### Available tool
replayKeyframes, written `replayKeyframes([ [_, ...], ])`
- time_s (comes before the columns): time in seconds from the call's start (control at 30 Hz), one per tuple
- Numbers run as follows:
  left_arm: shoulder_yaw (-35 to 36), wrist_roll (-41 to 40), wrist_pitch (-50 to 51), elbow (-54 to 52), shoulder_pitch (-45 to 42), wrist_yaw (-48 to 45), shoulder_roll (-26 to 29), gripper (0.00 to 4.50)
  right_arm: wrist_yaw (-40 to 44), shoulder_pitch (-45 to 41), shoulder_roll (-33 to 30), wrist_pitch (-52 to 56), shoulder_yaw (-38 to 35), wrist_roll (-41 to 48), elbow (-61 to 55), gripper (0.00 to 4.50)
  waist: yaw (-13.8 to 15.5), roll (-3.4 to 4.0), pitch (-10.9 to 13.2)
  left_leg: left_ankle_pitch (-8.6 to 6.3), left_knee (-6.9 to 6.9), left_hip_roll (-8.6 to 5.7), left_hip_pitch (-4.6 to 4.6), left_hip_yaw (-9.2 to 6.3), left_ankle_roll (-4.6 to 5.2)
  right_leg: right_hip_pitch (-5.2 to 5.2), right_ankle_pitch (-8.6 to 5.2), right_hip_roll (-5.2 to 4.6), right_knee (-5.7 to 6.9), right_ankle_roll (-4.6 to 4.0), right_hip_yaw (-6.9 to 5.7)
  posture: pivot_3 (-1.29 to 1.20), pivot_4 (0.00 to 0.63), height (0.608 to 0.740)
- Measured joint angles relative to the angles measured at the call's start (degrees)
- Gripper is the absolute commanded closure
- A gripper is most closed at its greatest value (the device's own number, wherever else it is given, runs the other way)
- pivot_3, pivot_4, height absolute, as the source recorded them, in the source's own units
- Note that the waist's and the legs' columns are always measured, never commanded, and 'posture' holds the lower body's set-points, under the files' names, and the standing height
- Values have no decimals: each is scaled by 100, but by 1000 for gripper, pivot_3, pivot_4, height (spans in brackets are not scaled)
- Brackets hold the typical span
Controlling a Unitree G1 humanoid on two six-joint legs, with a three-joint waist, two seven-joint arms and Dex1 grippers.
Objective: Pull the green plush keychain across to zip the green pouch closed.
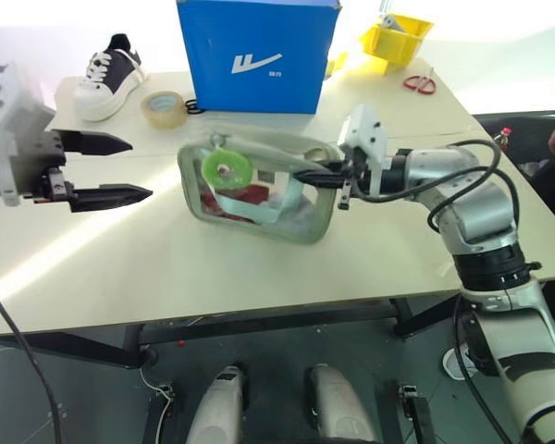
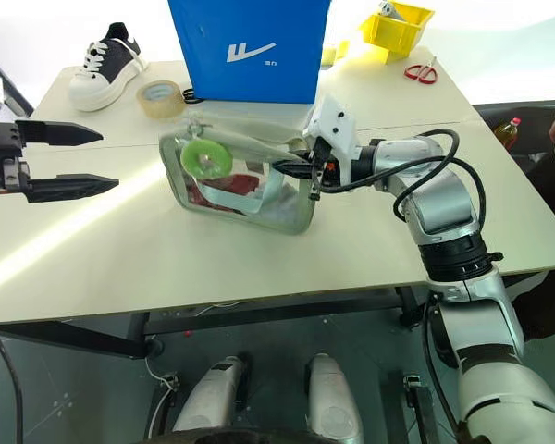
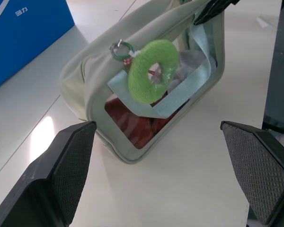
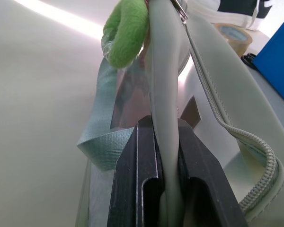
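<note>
Nearest the robot, the left gripper [image 1: 120, 168] was held off the table [image 1: 166, 268] edge with its two fingers spread wide and nothing between them, aimed toward the green pouch [image 1: 259, 185]. One pouch was seen at mid-table, propped on its side with its clear window facing the robot and the zipper apparently still open along the top. One green plush keychain [image 1: 227, 169] was seen hanging from the zipper pull at the pouch's left end. The right gripper [image 4: 165, 156] was pinched together on the pouch's fabric edge at its right end, anchoring it. Bracing was judged to be the step in hand; next, the keychain would need to be grasped by the left gripper and drawn across. Farther back, one tape roll [image 1: 164, 108], one sneaker [image 1: 109, 77], one blue bag [image 1: 256, 54], one yellow bin [image 1: 395, 39] and one pair of scissors [image 1: 420, 83] were counted.
</note>
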Motion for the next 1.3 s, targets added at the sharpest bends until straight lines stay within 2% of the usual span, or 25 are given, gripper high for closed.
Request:
replayKeyframes([
  [0.27, -44, 5, -5, -25, 4, 14, -32, 0, 415, -263, -14, -1159, 23, -431, 1095, 4429, 11, 0, 0, 0, 1, 0, 1, 0, 0, 3, 0, 0, 0, 0, 0, 0, 150, 740],
  [0.5, -41, 3, -23, -79, 153, 28, -149, 0, 737, -314, -9, -1627, 27, -586, 1429, 4429, 8, 0, 0, 0, 1, 0, 5, 0, 0, 6, 1, 0, 1, 1, 0, 0, 150, 740],
  [0.6, -42, 18, -54, -157, 266, 107, -297, 0, 833, -315, -10, -1662, 27, -630, 1473, 3395, 8, 0, 0, 0, 1, 0, 6, -1, 0, 7, 1, 1, 2, 1, 0, 0, 150, 740],
  [0.8, -415, 387, -348, -75, 61, 551, -967, 0, 925, -315, 1, -1606, 38, -687, 1572, 212, 35, 0, 0, 1, 5, -2, 6, -1, -1, 10, 2, 0, 2, 2, -1, 0, 150, 740],
  [0.83, -541, 483, -424, -12, -32, 636, -1120, 0, 924, -323, 23, -1605, 38, -688, 1570, 40, 38, -1, -1, 1, 7, -2, 6, -2, -2, 11, 2, 0, 2, 3, -2, 0, 150, 740],
  [1.03, -1315, 1277, -1110, 711, -467, 860, -1852, 0, 918, -324, 20, -1501, 28, -696, 1524, 40, 19, -1, -1, 2, 9, -4, 6, -2, -2, 12, 3, 0, 4, 4, -1, 0, 150, 740],
  [1.23, -1726, 1923, -1860, 1530, -629, 789, -2247, 0, 917, -318, -12, -1366, 12, -686, 1349, 40, 23, -1, -1, 2, 9, -4, 6, -2, -2, 11, 3, 0, 5, 5, -1, 0, 150, 740],
  [1.27, -1749, 2000, -1972, 1696, -681, 784, -2336, 544, 915, -317, -16, -1341, 10, -686, 1320, 0, 25, -1, -1, 2, 10, -4, 6, -2, -2, 12, 3, -1, 5, 5, -1, 0, 150, 740],
  [1.3, -1751, 2067, -2074, 1861, -744, 792, -2431, 841, 912, -317, -15, -1311, 10, -685, 1283, 0, 28, -1, -1, 2, 11, -5, 6, -2, -2, 12, 3, -1, 5, 5, -1, 0, 150, 740],
])
